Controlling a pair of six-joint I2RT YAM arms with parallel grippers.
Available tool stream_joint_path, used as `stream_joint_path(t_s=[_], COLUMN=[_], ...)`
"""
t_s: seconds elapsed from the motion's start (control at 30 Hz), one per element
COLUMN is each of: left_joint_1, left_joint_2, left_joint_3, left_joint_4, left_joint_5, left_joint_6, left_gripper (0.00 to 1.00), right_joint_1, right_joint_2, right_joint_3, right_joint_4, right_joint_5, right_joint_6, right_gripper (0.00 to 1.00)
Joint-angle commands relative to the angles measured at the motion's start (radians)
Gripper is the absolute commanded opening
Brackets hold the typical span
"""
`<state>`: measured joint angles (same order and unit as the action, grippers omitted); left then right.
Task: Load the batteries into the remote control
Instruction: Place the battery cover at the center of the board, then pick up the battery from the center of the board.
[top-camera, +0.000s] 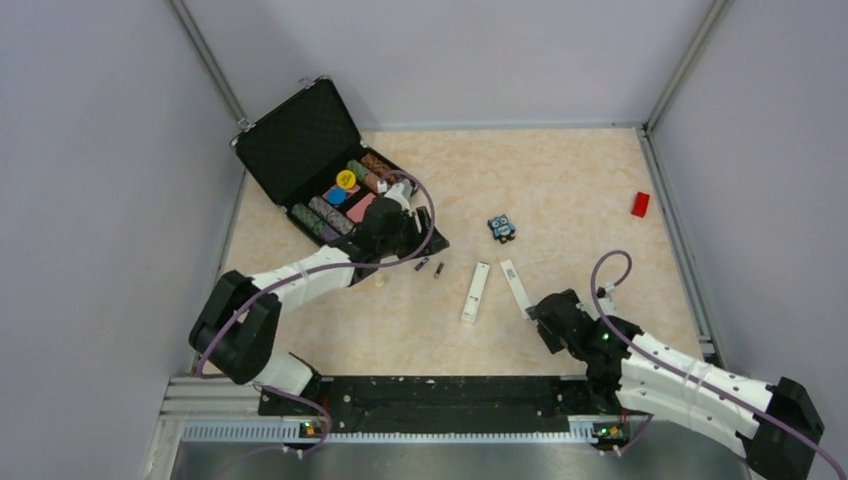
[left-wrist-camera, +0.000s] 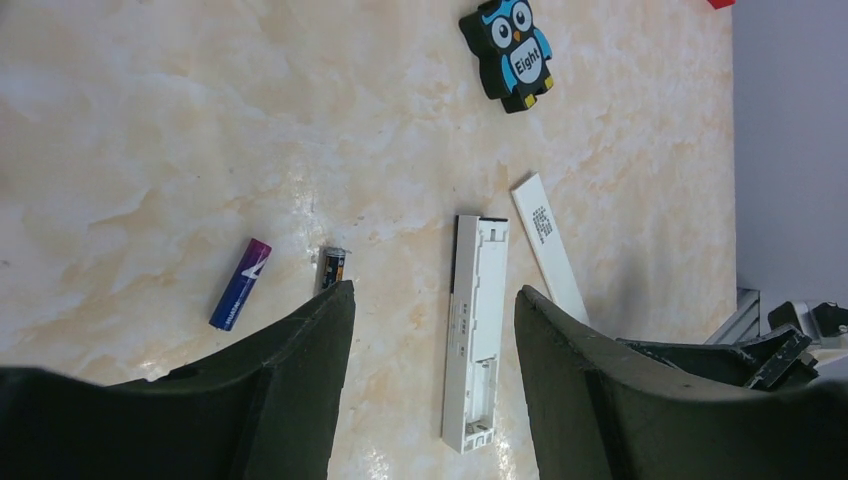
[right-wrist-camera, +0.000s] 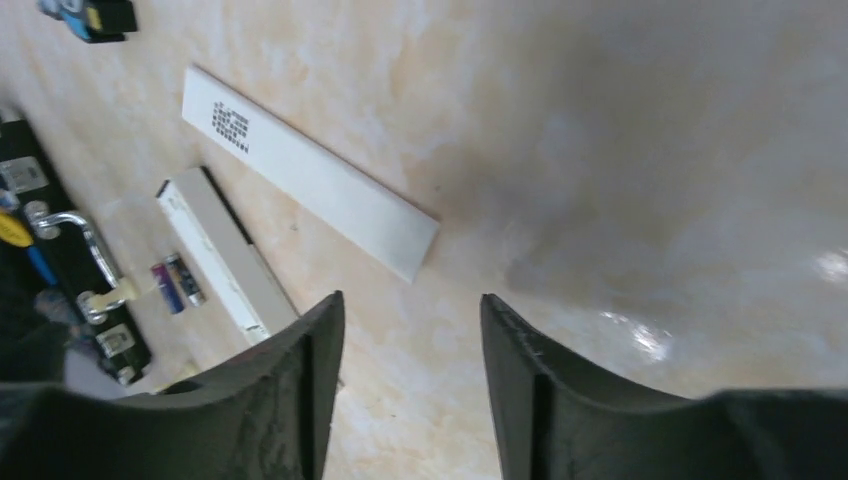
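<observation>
Left wrist view: both batteries (left-wrist-camera: 240, 284) lie loose on the tabletop (top-camera: 570, 180), the second battery (left-wrist-camera: 333, 268) just beside the first, not touching it. Remote control (left-wrist-camera: 478, 330) sits near them, back side up, bay exposed and, as far as we see, empty. Battery cover (left-wrist-camera: 548, 245) is off and lies flat just beside the remote, on the side away from the batteries.

Left claw (left-wrist-camera: 435, 292) hangs above the gap between the second battery and the remote, fingers apart, nothing held. Right claw (right-wrist-camera: 412, 300) hovers near the end of the cover, fingers apart too, empty.

Farther out: owl gadget (left-wrist-camera: 512, 52), red block (top-camera: 640, 204) by the far right edge, black case (top-camera: 300, 145) open at the far left. None of these matter for us.

Our read: cover removal done, no cell loaded, so we're at picking the first battery. Next move needs the left claw to shift over the second battery, drop, and pinch across its round body. It's small and likely to roll, so centre carefully. Then match polarity to the bay; we can't read the markings from these views.
</observation>
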<state>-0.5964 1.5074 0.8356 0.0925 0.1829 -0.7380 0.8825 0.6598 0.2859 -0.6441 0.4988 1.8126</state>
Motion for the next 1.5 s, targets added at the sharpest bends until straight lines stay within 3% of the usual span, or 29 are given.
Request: stream_joint_path(t_s=[0.0,0.23,0.4,0.47,0.6,0.87,1.17,1.47], left_joint_1=[-0.002,0.0,0.008,0.012,0.024,0.031,0.032,0.033], left_joint_2=[-0.104,-0.245,-0.347,-0.389,-0.471,-0.587,-0.667,-0.703], left_joint_3=[-0.015,-0.025,-0.023,-0.026,-0.034,-0.021,-0.06,-0.054], left_joint_4=[-0.052,-0.182,-0.281,-0.318,-0.379,-0.536,-0.624,-0.668], left_joint_5=[-0.085,-0.24,-0.333,-0.383,-0.498,-0.582,-0.596,-0.621], left_joint_6=[0.062,0.092,0.089,0.083,0.074,0.022,-0.064,-0.075], left_gripper=[0.65,0.66,0.71,0.74,0.78,0.78,0.78,0.78], right_joint_1=[-0.006,-0.006,-0.005,-0.005,-0.003,-0.003,0.011,0.023], right_joint_2=[0.077,0.243,0.491,0.594,0.785,1.066,1.236,1.331], right_joint_3=[0.151,0.321,0.56,0.658,0.807,0.972,1.062,1.121], right_joint_4=[-0.151,-0.069,0.028,0.046,0.123,0.169,0.226,0.169], right_joint_5=[-0.008,0.02,0.001,-0.019,-0.065,-0.1,-0.134,-0.096], right_joint_6=[-0.059,-0.384,-0.69,-0.777,-0.88,-0.927,-0.971,-0.957], right_gripper=[0.59,0.68,0.69,0.65,0.46,0.38,0.4,0.4])
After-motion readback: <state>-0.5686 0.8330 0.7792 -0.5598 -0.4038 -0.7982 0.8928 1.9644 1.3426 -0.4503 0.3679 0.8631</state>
